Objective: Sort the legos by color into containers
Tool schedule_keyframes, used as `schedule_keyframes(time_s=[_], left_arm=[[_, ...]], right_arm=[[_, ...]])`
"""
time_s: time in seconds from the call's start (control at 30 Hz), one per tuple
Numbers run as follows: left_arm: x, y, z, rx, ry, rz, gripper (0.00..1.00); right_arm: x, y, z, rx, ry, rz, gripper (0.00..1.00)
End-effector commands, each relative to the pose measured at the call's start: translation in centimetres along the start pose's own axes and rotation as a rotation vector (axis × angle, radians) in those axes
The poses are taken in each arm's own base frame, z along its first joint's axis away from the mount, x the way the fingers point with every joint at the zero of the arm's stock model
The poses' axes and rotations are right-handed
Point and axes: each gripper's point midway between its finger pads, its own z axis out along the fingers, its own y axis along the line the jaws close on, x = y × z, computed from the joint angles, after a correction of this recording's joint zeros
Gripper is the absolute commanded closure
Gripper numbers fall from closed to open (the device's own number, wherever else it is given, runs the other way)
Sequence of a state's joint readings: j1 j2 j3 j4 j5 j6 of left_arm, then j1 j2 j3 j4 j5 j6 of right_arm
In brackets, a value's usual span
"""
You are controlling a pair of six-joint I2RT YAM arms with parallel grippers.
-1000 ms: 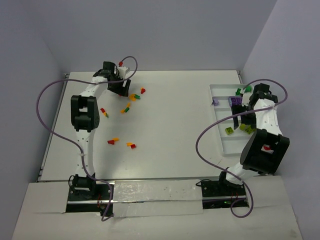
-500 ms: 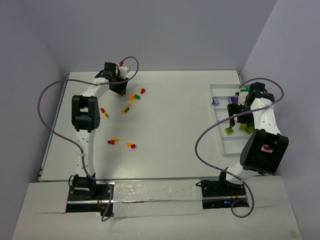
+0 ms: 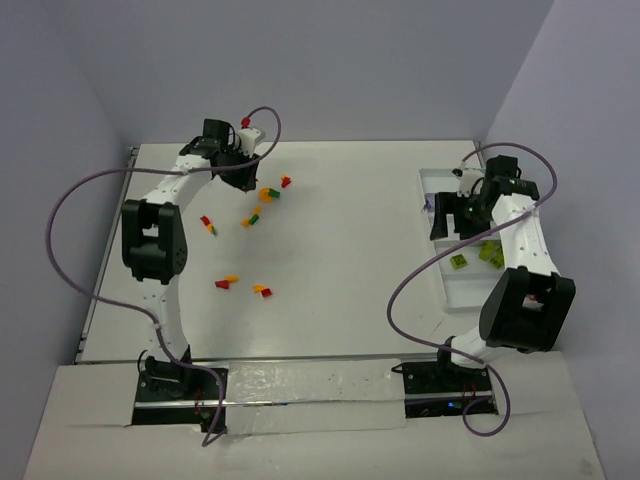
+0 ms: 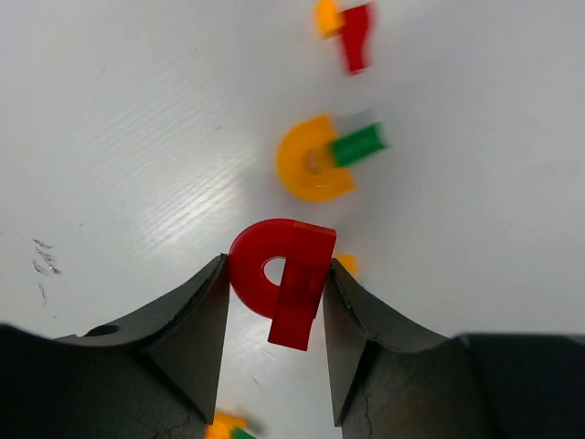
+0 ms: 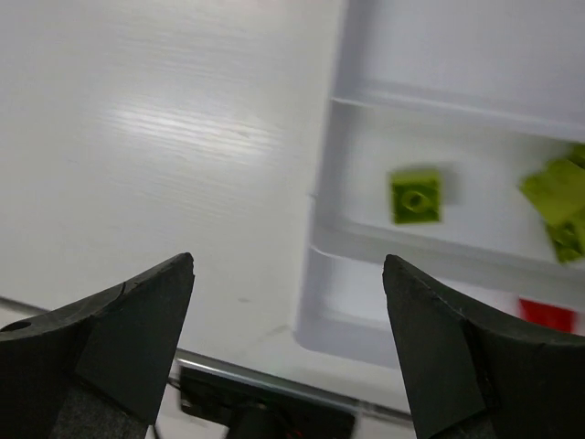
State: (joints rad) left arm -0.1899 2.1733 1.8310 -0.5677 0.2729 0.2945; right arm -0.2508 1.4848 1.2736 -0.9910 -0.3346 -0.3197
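**Left gripper** (image 3: pixel 240 172) (image 4: pixel 274 279): out over the far left part of the table (image 3: pixel 350 250). Its jaws are drawn in on a red lego (image 4: pixel 281 291), a ring-shaped piece joined to a short bar. Both fingers press its sides. The lego is lifted off the table.
- Just beyond the fingertips lies an orange ring piece (image 4: pixel 311 171) with a green brick (image 4: pixel 356 144) touching its edge.
- Farther beyond is an orange-and-red pair (image 4: pixel 347 32), blurred.
- Loose legos (image 3: pixel 225 283) in red, orange and a little green are scattered on the base side of this gripper.

**Right gripper** (image 3: pixel 447 215) (image 5: pixel 288 263): jaws spread wide, nothing between them. It hangs over the table-side rim of the white tray (image 3: pixel 432 180) (image 5: pixel 327 229), well apart from the left gripper.

**Tray contents, from the right wrist view:**
- The compartment beyond and to the right of the fingertips holds a single lime-yellow brick (image 5: pixel 416 195) (image 3: pixel 459 262). It lies hollow underside up, alone on the floor.
- The same compartment holds a lime-yellow clump (image 5: pixel 558 201) (image 3: pixel 490 252) near the frame's right edge, apart from the single brick.
- One divider nearer the gripper, the next compartment holds a red piece (image 5: pixel 548 314), partly hidden behind the right finger.

From the top view, both lime-yellow lots sit on the base side of the right gripper. The arm covers the tray's far compartments, so their contents cannot be read.
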Motion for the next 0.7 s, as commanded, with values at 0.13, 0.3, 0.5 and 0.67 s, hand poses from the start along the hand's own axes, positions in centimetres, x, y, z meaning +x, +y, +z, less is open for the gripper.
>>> schedule_keyframes(time_s=[0.13, 0.3, 0.5, 0.67], left_arm=[[-5.1, -17.2, -11.3, 0.368, -0.235, 0.27, 0.83], [-3.4, -27.0, -17.6, 0.74, -0.361, 0.361, 0.82], [-4.0, -31.1, -20.2, 0.899, -0.359, 0.344, 0.87], [-2.2, -33.0, -17.8, 0.763, -0.3, 0.502, 0.89]], right_arm=[[-6.3, 12.2, -1.7, -0.57, -0.213, 0.094, 0.09], [-6.5, 18.5, -1.9, -0.866, -0.12, 0.086, 0.08], [-4.3, 22.3, -2.4, -1.026, -0.014, 0.05, 0.07], [-3.5, 23.6, -2.3, -1.065, 0.023, 0.057, 0.06]])
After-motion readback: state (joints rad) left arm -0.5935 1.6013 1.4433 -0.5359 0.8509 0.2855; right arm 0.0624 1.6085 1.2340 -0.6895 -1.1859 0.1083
